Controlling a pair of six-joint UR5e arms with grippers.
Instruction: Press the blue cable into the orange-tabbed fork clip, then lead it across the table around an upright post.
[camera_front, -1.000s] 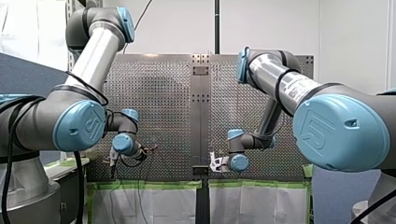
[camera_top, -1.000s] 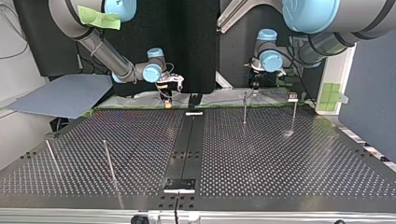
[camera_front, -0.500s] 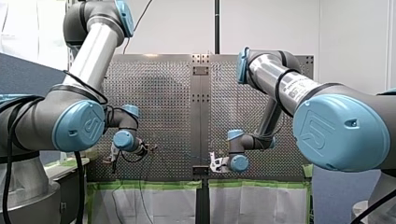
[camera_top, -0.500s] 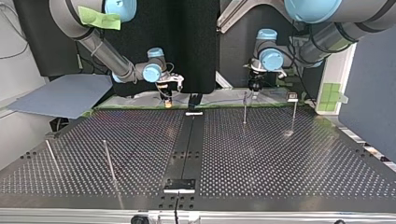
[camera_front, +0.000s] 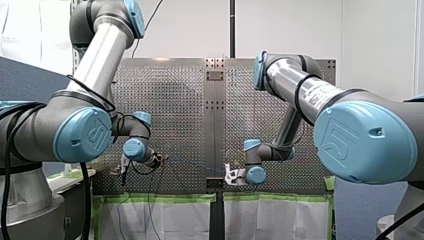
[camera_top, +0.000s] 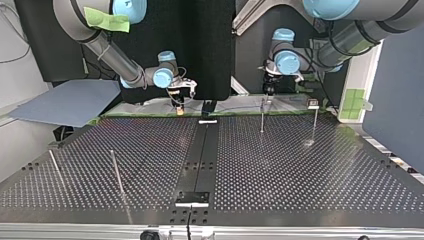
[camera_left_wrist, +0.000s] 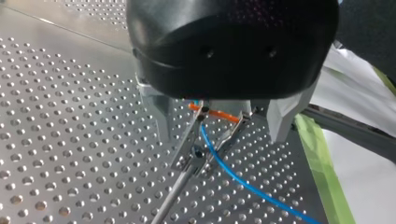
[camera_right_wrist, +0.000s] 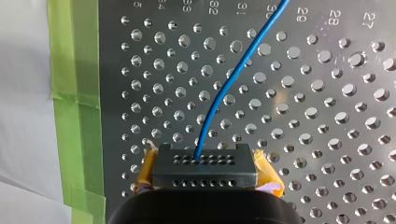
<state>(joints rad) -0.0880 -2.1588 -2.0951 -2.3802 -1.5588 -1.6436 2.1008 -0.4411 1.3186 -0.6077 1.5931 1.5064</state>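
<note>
My left gripper (camera_left_wrist: 198, 154) has its wide grey fingers spread open around the fork clip's thin metal V, and the blue cable (camera_left_wrist: 243, 184) runs down through that V, but the gripper isn't clamped on the cable. An orange strip (camera_left_wrist: 217, 114) crosses between the clip's prongs near their open ends. Just beneath the clip stands an upright post (camera_left_wrist: 170, 203), and the cable passes right beside its top and trails off over the perforated table (camera_left_wrist: 56, 140). Over to my right gripper (camera_right_wrist: 204, 168): it's closed too, with the cable rising straight out of the black block between the yellow pads (camera_right_wrist: 268, 175) and curving away over the holes, near the green tape (camera_right_wrist: 74, 93) at the table's edge. Across the table, in the top view, both grippers sit at the far edge, the right one (camera_top: 180, 105) near the middle seam. The left one (camera_top: 268, 91) hangs just above the post (camera_top: 261, 117), with a second post (camera_top: 314, 120) further to the view's right.
</note>
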